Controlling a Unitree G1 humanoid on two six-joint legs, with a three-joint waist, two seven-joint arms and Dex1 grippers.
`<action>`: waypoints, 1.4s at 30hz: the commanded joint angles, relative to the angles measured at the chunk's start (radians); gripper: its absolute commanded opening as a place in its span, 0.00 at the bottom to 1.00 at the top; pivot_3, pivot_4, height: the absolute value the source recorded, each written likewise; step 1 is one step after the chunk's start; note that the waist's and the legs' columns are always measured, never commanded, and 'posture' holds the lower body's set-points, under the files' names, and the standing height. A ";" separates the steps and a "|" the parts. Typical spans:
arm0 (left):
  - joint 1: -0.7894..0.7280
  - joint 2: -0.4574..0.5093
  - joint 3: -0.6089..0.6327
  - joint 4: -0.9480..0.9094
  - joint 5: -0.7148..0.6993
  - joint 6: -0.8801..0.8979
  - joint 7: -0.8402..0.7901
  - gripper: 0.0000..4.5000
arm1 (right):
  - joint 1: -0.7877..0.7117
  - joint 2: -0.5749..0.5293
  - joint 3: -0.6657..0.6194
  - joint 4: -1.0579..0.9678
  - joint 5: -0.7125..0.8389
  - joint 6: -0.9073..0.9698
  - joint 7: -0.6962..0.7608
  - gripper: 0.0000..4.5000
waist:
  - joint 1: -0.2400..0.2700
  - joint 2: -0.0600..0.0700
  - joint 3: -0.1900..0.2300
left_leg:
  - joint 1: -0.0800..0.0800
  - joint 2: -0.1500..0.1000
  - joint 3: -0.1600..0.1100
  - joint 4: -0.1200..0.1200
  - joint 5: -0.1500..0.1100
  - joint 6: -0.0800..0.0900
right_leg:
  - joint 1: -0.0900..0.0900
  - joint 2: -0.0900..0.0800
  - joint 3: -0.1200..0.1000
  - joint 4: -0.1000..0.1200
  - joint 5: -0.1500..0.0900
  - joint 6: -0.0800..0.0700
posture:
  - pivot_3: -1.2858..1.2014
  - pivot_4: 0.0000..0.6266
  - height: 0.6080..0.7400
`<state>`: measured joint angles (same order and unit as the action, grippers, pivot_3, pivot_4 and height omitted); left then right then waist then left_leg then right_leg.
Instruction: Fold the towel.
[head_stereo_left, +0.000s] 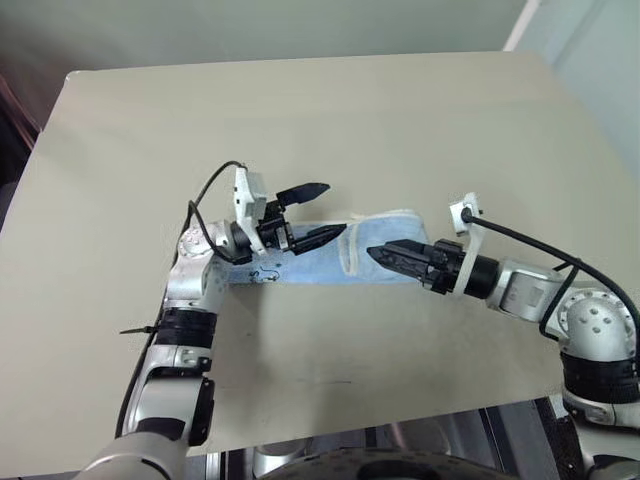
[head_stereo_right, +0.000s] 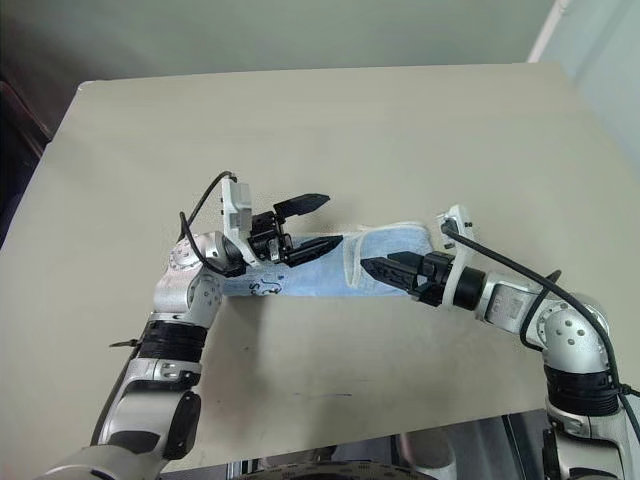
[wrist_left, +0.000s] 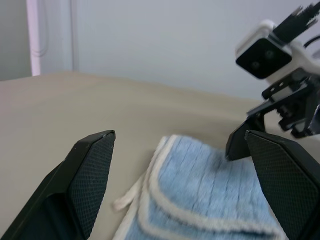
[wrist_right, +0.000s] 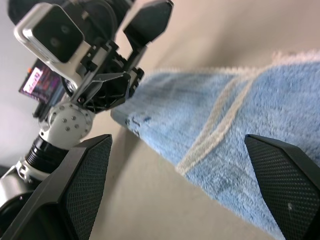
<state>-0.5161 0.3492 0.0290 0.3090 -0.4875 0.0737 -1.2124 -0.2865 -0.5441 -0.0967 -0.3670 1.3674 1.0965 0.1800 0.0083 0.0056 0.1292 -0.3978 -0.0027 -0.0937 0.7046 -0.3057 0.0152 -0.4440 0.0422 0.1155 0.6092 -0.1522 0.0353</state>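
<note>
Light-blue towel (head_stereo_left: 330, 252) is seen folded into a narrow band on the table (head_stereo_left: 400, 120), flanked by the left gripper (head_stereo_left: 318, 212) and right gripper (head_stereo_left: 392, 255), both with fingers spread apart, nothing held.

You're looking at the light-blue terry towel (head_stereo_left: 330, 257) lying flat in a folded strip, cream-trimmed edge crossing its top, sitting between the left gripper (head_stereo_left: 316, 212) and the right gripper (head_stereo_left: 385, 252), just under both sets of fingertips.
</note>
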 joint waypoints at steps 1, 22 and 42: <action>-0.006 0.002 0.016 -0.040 -0.019 0.002 -0.002 1.00 | 0.002 -0.001 -0.018 -0.043 -0.010 -0.028 0.032 1.00 | -0.001 0.000 0.000 | 0.000 0.000 0.000 0.000 0.000 0.000 | 0.000 0.000 0.000 0.000 0.000 0.000 | 0.52 0.24 1.00; 0.062 -0.065 -0.164 -0.106 0.075 0.036 -0.034 0.00 | 0.007 0.095 0.168 0.059 -0.766 -0.520 0.229 0.01 | -0.002 0.000 0.000 | 0.001 -0.002 0.000 0.000 0.002 0.002 | 0.001 -0.005 -0.002 0.000 0.001 0.002 | 0.52 0.24 1.00; 0.078 -0.021 -0.314 -0.011 0.289 -0.010 0.007 0.00 | 0.047 0.229 0.262 0.333 -1.038 -0.705 0.309 0.01 | -0.005 0.000 -0.001 | 0.016 -0.002 0.000 -0.005 0.001 0.003 | 0.013 -0.005 -0.002 -0.001 0.000 -0.001 | 0.52 0.24 1.00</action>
<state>-0.4477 0.3155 -0.2843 0.3043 -0.1948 0.0431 -1.1956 -0.2580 -0.3171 0.1534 -0.0356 0.3358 0.3850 0.4569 0.0036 0.0060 0.1286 -0.3820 -0.0050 -0.0940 0.6998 -0.3044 0.0184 -0.4308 0.0368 0.1138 0.6082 -0.1521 0.0340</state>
